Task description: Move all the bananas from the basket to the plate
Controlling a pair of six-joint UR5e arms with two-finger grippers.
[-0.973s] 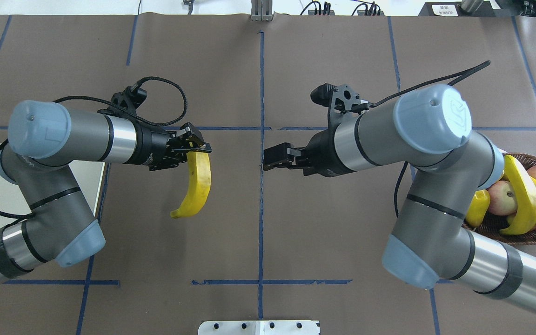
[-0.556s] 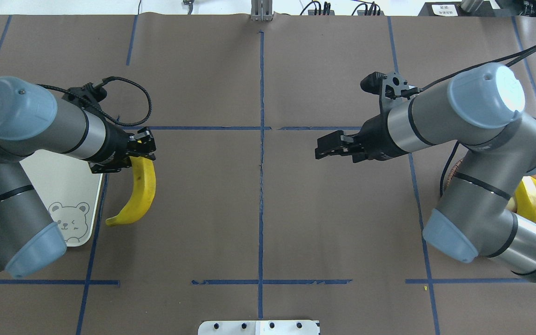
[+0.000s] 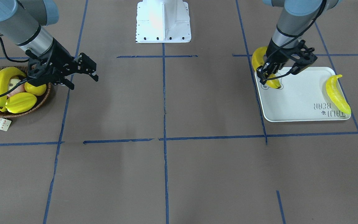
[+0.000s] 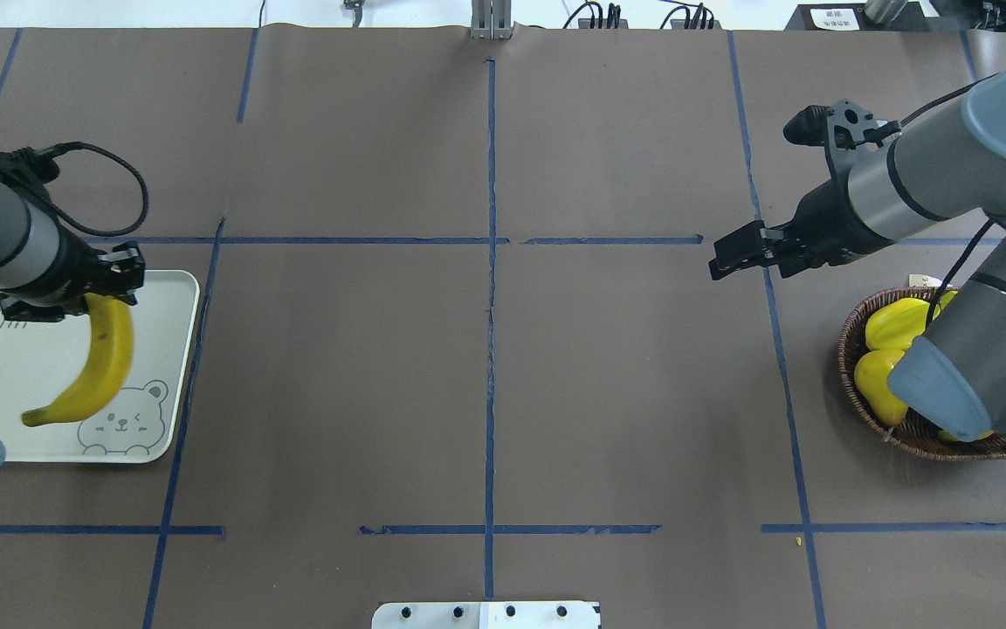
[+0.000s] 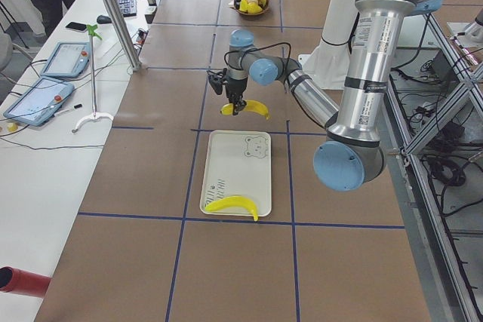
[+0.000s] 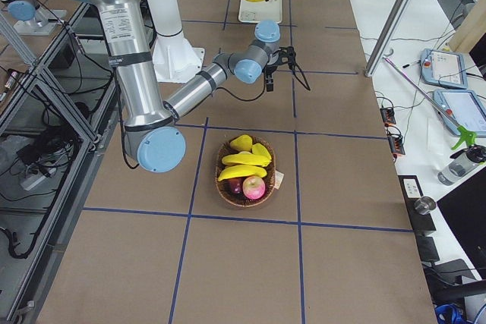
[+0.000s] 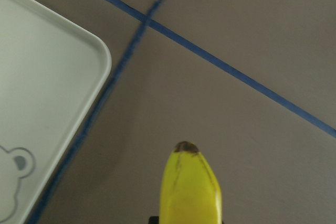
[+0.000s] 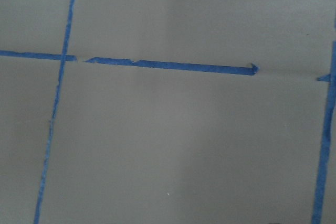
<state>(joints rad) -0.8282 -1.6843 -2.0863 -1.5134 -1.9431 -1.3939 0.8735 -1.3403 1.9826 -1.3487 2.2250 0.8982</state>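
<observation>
My left gripper (image 4: 114,281) is shut on the stem end of a yellow banana (image 4: 101,362). The banana (image 3: 259,58) hangs in the air at the inner edge of the pale plate (image 4: 162,314), near the bear drawing. Its tip (image 7: 191,192) shows over the brown table beside the plate (image 7: 42,77). Another banana (image 3: 337,93) lies on the plate (image 3: 300,99) at its outer edge. My right gripper (image 4: 717,262) is open and holds nothing, just left of the wicker basket (image 4: 852,349). Two bananas (image 3: 2,81) lie in the basket (image 3: 47,93).
The basket also holds apples, a starfruit (image 3: 20,102) and a yellow pear; a paper tag (image 3: 0,123) lies behind it. Blue tape lines cross the brown table. The robot's white base (image 3: 163,21) stands at the near middle edge.
The left arm has carried the banana leftward from mid-table to the plate. The right arm has drawn back rightward toward the basket with nothing in its gripper.
</observation>
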